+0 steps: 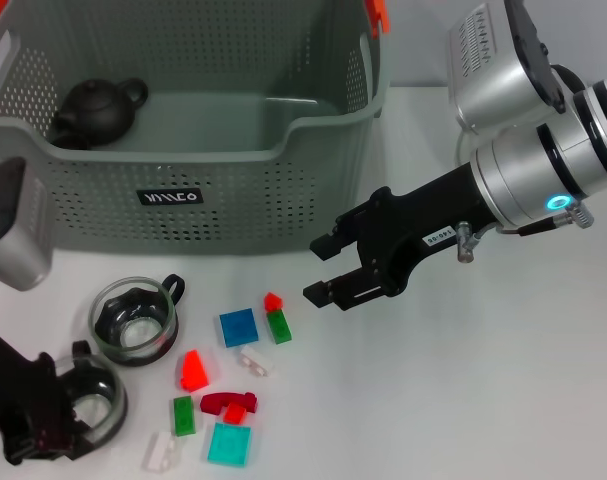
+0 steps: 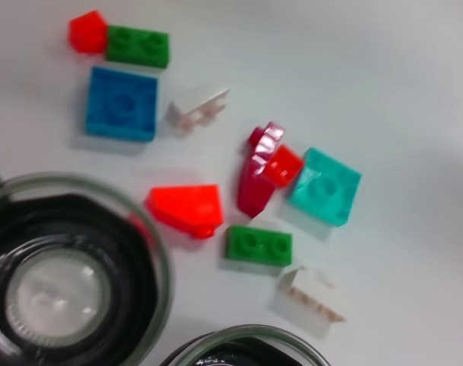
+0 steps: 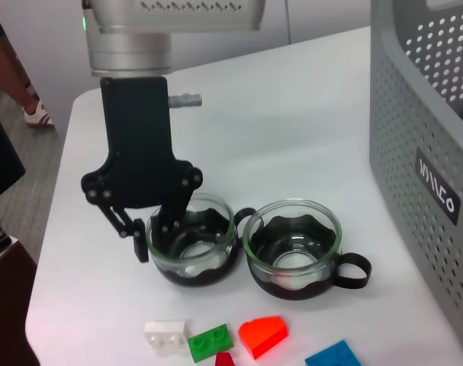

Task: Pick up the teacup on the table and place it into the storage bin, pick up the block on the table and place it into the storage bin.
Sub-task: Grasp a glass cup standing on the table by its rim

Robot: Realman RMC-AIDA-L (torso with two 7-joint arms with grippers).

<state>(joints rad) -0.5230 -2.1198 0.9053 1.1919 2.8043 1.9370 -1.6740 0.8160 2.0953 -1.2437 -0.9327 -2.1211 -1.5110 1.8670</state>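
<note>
At the near left corner of the table, the left gripper reaches down over one glass teacup, one finger inside its rim and one outside, gripping the wall. A second teacup stands just beside it, near scattered blocks. From the right, the right gripper hangs tilted down above the table, jaws apart and empty. Farther back, the storage bin, its label too stylised to read, holds a black teapot.

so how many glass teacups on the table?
2. One teacup sits free in front of the bin; the other is nearer the robot, with the left gripper at its rim.
</note>
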